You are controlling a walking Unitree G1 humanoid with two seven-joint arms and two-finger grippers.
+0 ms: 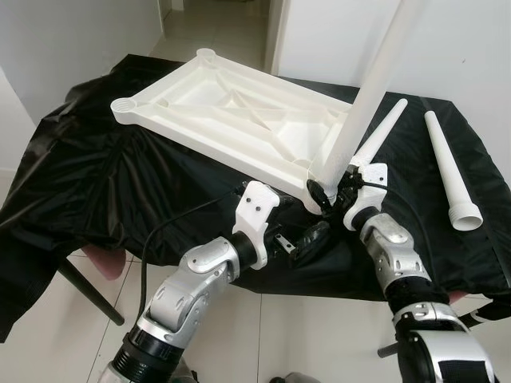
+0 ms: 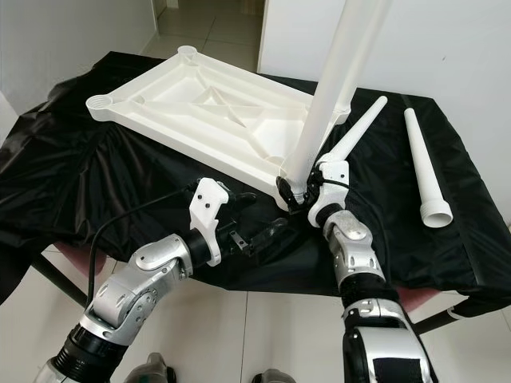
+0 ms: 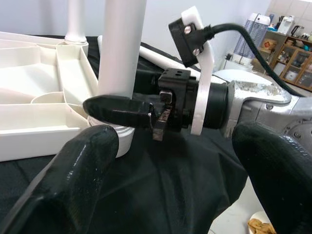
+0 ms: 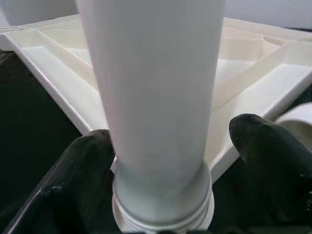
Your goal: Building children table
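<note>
Tabletop (image 1: 239, 112) lying upside down on bench (image 1: 104, 175), leg (image 1: 363, 104) standing in its near corner socket. Right claw (image 1: 329, 195) open around leg base, probably screwing it in. Left claw (image 1: 307, 243) released, hovering beside. Next: tighten, then grab spare legs (image 1: 447, 171) lying right of tabletop.

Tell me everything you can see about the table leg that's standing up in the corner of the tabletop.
The upright table leg is a smooth white tube, plastic by its look, tapering upward out of frame. Its ridged base sits in the near corner socket of the upside-down white tabletop, leaning slightly. The right gripper has a black finger on either side of its base; they are open, not gripping it.
</note>
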